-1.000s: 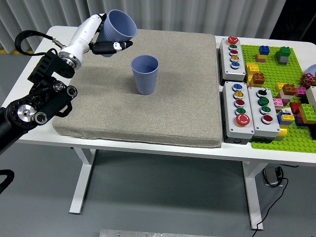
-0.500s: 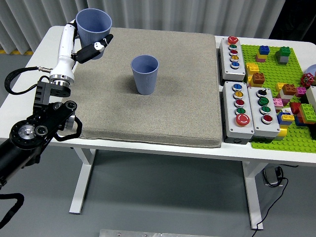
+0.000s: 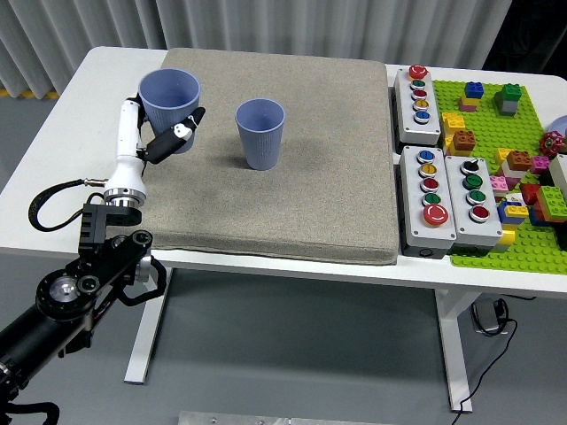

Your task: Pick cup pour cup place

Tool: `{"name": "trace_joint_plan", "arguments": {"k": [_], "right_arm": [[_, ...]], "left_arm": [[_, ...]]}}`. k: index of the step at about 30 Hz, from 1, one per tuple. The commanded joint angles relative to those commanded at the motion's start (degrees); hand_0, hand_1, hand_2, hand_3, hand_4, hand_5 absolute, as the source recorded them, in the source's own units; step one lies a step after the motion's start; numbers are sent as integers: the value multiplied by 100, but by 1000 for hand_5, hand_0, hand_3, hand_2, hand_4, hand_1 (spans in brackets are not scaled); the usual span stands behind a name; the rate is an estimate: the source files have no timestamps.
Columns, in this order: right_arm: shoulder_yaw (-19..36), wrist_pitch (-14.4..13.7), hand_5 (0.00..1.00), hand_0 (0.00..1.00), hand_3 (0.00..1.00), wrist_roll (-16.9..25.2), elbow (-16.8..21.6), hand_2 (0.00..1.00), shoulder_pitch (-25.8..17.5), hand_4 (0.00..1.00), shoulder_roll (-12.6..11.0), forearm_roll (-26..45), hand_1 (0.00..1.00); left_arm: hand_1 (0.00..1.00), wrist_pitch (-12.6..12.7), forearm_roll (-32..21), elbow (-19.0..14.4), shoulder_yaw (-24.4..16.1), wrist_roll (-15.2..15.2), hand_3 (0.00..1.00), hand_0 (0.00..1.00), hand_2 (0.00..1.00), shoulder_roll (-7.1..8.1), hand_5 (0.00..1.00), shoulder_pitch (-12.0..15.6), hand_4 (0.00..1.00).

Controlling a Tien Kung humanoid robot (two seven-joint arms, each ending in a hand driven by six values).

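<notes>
While the held cup stands upright: the left hand [image 3: 158, 133] wraps its fingers [image 3: 182, 130] around the blue cup [image 3: 170, 108].
Held cup: over the left part of the grey mat [image 3: 292, 168]; whether its base touches the mat is hard to tell.
Second cup [image 3: 260, 133]: upright on the mat, just right of the held one, apart from it.
Table [image 3: 53, 159]: white; button boxes [image 3: 434, 168] and a green brick plate [image 3: 509, 159] sit along the right side.

White table [image 3: 62, 133]; grey floor [image 3: 292, 354]; pale curtains [image 3: 292, 27].
</notes>
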Motion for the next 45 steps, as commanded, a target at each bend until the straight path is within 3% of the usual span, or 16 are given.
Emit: {"name": "trace_joint_plan", "arguments": {"k": [2, 3, 8, 9, 13, 15, 21, 26, 27, 28, 32, 33, 38, 45], "right_arm": [[11, 4, 245, 698, 594, 0, 0, 595, -12, 2, 4, -21, 634], [14, 4, 242, 698, 594, 1, 0, 595, -15, 2, 6, -24, 634], [11, 7, 242, 698, 594, 0, 0, 595, -30, 2, 12, -35, 634], [13, 9, 244, 698, 593, -1, 0, 594, -33, 2, 12, -41, 634], [6, 3, 244, 698, 593, -3, 0, 594, -26, 2, 19, -30, 634], [5, 0, 247, 698, 593, -4, 0, 594, -22, 2, 22, -23, 634], [7, 1, 243, 698, 593, -11, 0, 594, -6, 2, 33, -33, 634], [2, 4, 243, 698, 593, -12, 0, 594, -5, 2, 30, -34, 634], [0, 6, 244, 698, 593, -12, 0, 595, -6, 2, 31, -35, 634], [-1, 6, 244, 698, 593, -12, 0, 595, -7, 2, 31, -36, 634], [6, 9, 244, 698, 593, -14, 0, 595, -20, 2, 34, -53, 634], [9, 11, 244, 698, 594, -15, 0, 595, -21, 2, 34, -61, 634], [12, 19, 244, 698, 594, -22, 0, 595, -16, 2, 36, -80, 634], [34, 22, 244, 697, 594, -24, 0, 595, -30, 2, 32, -107, 634]], "left_arm": [[521, 9, -55, 13, 54, -86, 553, 565, 514, -54, 318, 120, 832], [544, 12, -91, 27, 68, -127, 617, 577, 554, -74, 330, 157, 840], [544, 97, -366, 192, 280, -443, 617, 577, 554, -139, 330, 268, 840], [582, 120, -443, 240, 335, -509, 631, 595, 606, -151, 354, 279, 844], [582, 274, -876, 566, 527, -833, 631, 595, 606, -275, 354, 307, 844], [638, 274, -946, 633, 587, -882, 632, 626, 642, -299, 375, 319, 845], [651, 274, -1124, 816, 775, -1005, 644, 636, 661, -337, 375, 308, 847], [651, 266, -1174, 858, 785, -1049, 644, 636, 661, -317, 375, 305, 847], [670, 242, -1160, 858, 768, -1041, 714, 660, 722, -312, 385, 312, 854], [670, 227, -1151, 858, 758, -1037, 714, 660, 722, -309, 385, 316, 854], [670, 52, -1036, 788, 685, -963, 714, 660, 722, -313, 385, 371, 854], [742, 10, -998, 776, 666, -934, 862, 728, 851, -316, 428, 377, 888], [742, -175, -860, 788, 623, -795, 862, 728, 851, -305, 428, 384, 888], [777, -245, -784, 750, 558, -781, 891, 760, 893, -291, 445, 442, 898]]}}
